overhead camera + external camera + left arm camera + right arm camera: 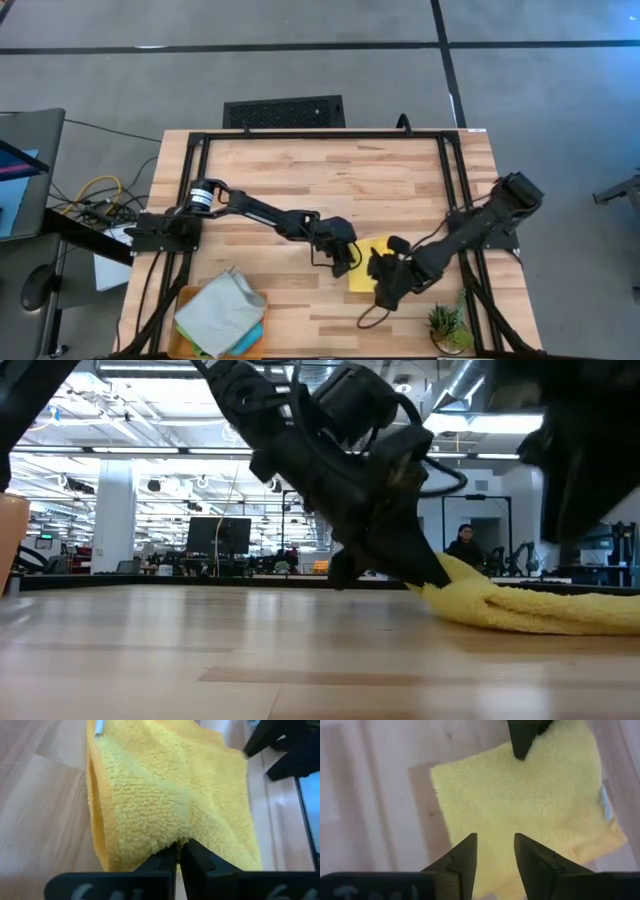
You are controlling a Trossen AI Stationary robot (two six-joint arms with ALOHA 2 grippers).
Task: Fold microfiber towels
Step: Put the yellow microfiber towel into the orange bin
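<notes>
Orange tray (186, 297) holds grey towel (220, 312); left fingers (192, 851) pinch yellow towel (366, 268), right fingers (465, 855) parted.

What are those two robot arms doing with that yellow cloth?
They are folding a yellow towel on the wooden table. The left gripper has its fingers pinched shut on one edge of the towel, lifting it a little off the table. The right gripper hangs open just above the same towel, not holding it. Other towels, a light grey one on top with a teal one under it, are piled on the orange tray at the table's near left corner.
</notes>
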